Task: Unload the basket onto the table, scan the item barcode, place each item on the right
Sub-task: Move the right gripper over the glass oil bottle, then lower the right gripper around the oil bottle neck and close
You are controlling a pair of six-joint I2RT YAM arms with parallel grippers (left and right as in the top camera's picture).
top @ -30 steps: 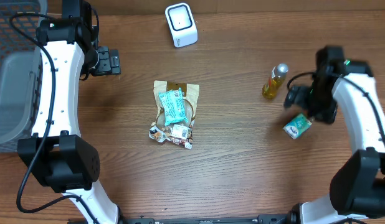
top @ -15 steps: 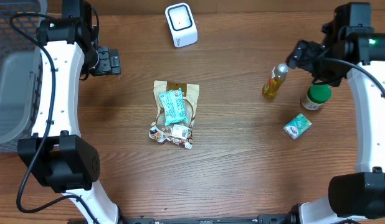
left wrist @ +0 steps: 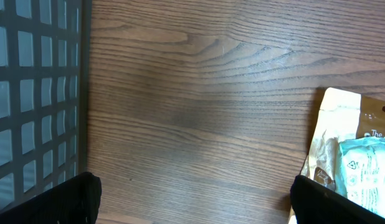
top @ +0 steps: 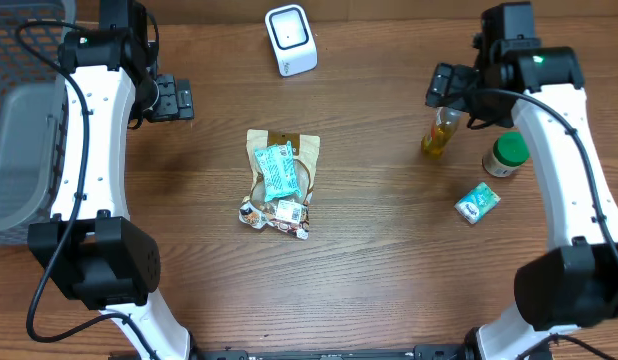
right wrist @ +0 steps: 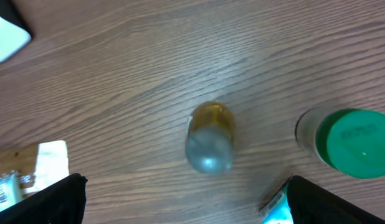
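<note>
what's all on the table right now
scanner: 1, white, far edge, middle
pouch: 1, beige, table centre
packet: 1, teal, on the pouch
label: 1, white, pouch's near end
bottle: 1, yellow, silver cap, right side
jar: 1, green lid, right of bottle
small box: 1, teal, nearer than jar
basket: 1, grey, left edge
table: 1, brown wood
left gripper: 1, black, open, near basket
right gripper: 1, black, open, over bottle

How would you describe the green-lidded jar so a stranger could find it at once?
On the right side of the wooden table, three small items cluster. The jar stands right of the yellow bottle and beyond the teal packet. It alone has a round green lid.
</note>
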